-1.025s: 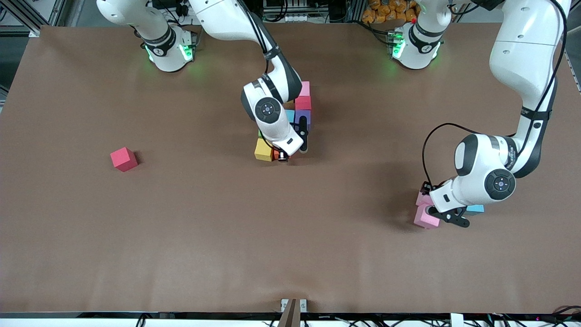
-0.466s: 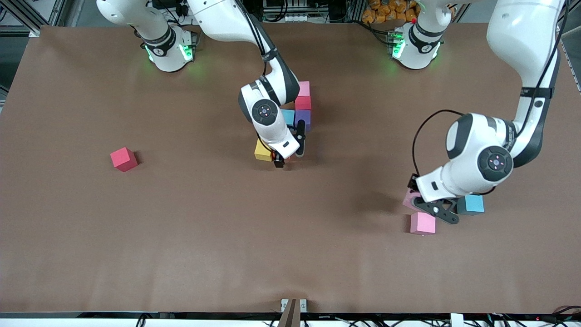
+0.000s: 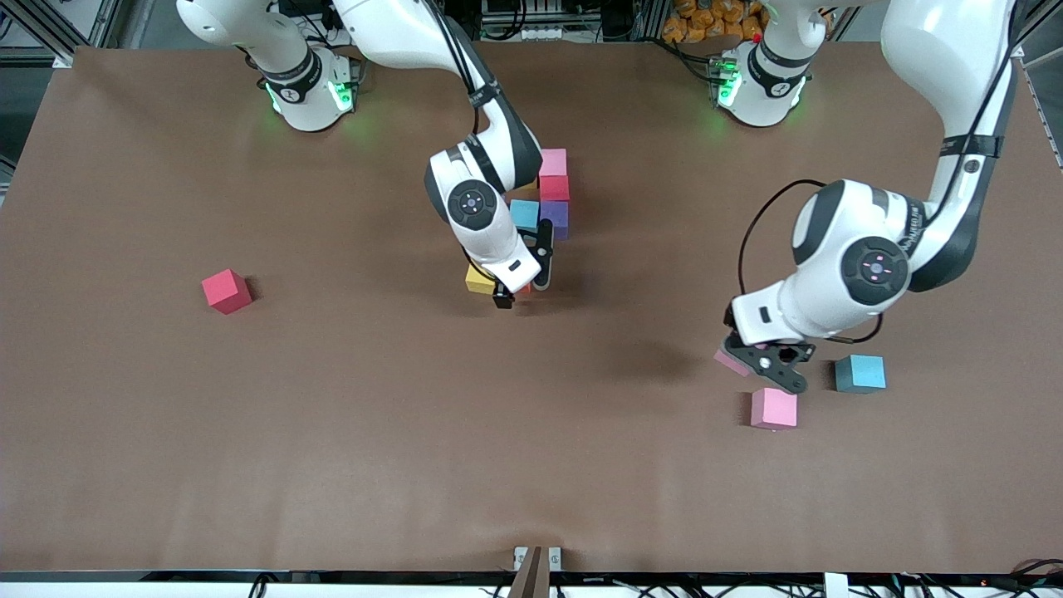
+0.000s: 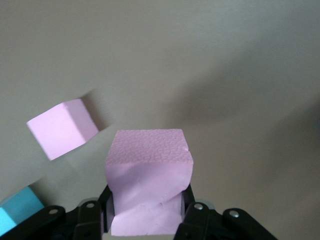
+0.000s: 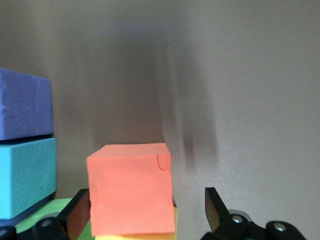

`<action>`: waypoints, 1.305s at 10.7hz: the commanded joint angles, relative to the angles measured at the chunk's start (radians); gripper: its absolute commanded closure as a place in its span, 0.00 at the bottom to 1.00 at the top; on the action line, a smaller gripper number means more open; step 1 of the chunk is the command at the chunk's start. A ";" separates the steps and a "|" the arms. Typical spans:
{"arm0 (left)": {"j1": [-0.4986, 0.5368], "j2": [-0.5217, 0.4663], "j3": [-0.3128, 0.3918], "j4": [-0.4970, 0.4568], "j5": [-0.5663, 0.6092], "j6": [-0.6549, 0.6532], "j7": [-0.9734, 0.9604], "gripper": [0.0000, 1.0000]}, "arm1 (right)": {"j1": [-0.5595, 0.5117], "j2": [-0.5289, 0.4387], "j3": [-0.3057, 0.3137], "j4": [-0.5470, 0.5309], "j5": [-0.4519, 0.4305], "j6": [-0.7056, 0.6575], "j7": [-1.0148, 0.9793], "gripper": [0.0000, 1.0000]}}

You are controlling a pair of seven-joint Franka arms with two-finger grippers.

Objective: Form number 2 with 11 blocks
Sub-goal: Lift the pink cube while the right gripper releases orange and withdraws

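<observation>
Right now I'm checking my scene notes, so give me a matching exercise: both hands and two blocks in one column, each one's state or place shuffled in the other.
Things:
1. left hand
2. right hand
3. crimson block
4. purple block

States or places:
A. open, with an orange block between its fingers
B. beside a blue block in the cluster
C. shut on a pink block
D. alone, toward the right arm's end

Pairs: 1-C, 2-A, 3-D, 4-B

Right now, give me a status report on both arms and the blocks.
Left pincer shut on pink block, in the air. Right pincer open over orange block at the number 2. Nothing in the way.
</observation>
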 commanded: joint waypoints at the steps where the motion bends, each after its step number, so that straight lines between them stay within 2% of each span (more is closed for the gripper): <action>1: 0.002 -0.031 -0.055 -0.008 0.022 -0.049 0.007 0.67 | -0.031 -0.068 0.008 -0.021 -0.009 -0.065 -0.019 0.00; 3: -0.021 -0.028 -0.067 -0.006 0.050 -0.050 0.015 0.65 | -0.049 -0.099 0.008 -0.023 -0.009 -0.120 -0.020 0.00; 4: -0.053 -0.026 -0.067 -0.003 0.108 -0.050 0.020 0.66 | -0.066 -0.119 0.004 -0.023 -0.009 -0.152 -0.020 0.00; 5: -0.076 -0.023 -0.069 -0.004 0.148 -0.050 0.018 0.66 | -0.092 -0.140 -0.022 -0.023 -0.009 -0.204 -0.022 0.00; 7: -0.107 -0.014 -0.069 -0.003 0.153 -0.050 0.021 0.65 | -0.098 -0.177 -0.140 -0.025 -0.009 -0.290 -0.005 0.00; 10: -0.159 -0.005 -0.069 -0.004 0.155 -0.050 0.020 0.66 | -0.104 -0.199 -0.335 -0.025 -0.011 -0.332 0.064 0.00; 12: -0.203 -0.003 -0.067 -0.009 0.153 -0.053 -0.015 0.66 | -0.187 -0.246 -0.351 -0.022 -0.017 -0.335 0.165 0.00; 14: -0.226 0.012 -0.067 -0.011 0.158 -0.057 -0.008 0.64 | -0.305 -0.272 -0.341 0.020 -0.102 -0.393 0.237 0.00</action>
